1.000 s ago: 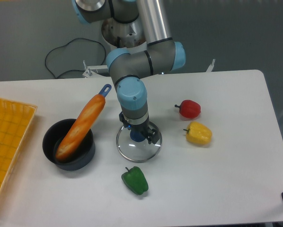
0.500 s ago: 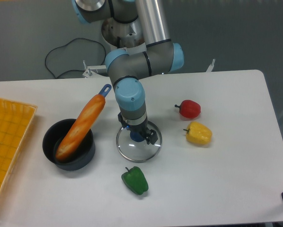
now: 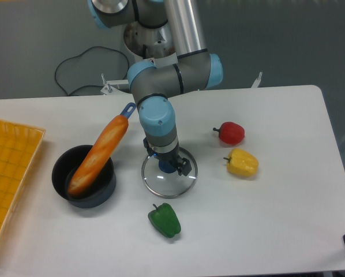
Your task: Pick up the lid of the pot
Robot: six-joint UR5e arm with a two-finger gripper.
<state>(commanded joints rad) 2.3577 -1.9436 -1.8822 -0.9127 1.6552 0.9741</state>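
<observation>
Near the middle of the white desk [image 3: 288, 213], as the fixed camera shows it, the glass pot lid [image 3: 171, 186] lies flat with its blue knob [image 3: 167, 167] upward, and the pincer [image 3: 167, 155] is poised over it, pointing down. What has just changed is small: the arm [image 3: 155, 109] has edged a little toward the left of the picture, while the lid and everything around it keep their places. The pincer's fingers stand apart, one to each side of the knob, and seem to hold nothing; whether either touches the knob or the glass, I cannot tell. That slight shift looks like centring before a grasp, so the task seems to be at its lining-up stage, with the lid not yet lifted. Next, the fingers should settle evenly about the knob and close; an off-centre squeeze could skid the smooth lid or tip it. The green pepper [image 3: 164, 221] lies near the lid's lower edge, and the black pot [image 3: 99, 195], holding a long orange-brown loaf [image 3: 98, 154], stands to the left, so a straight upward lift looks safest.
</observation>
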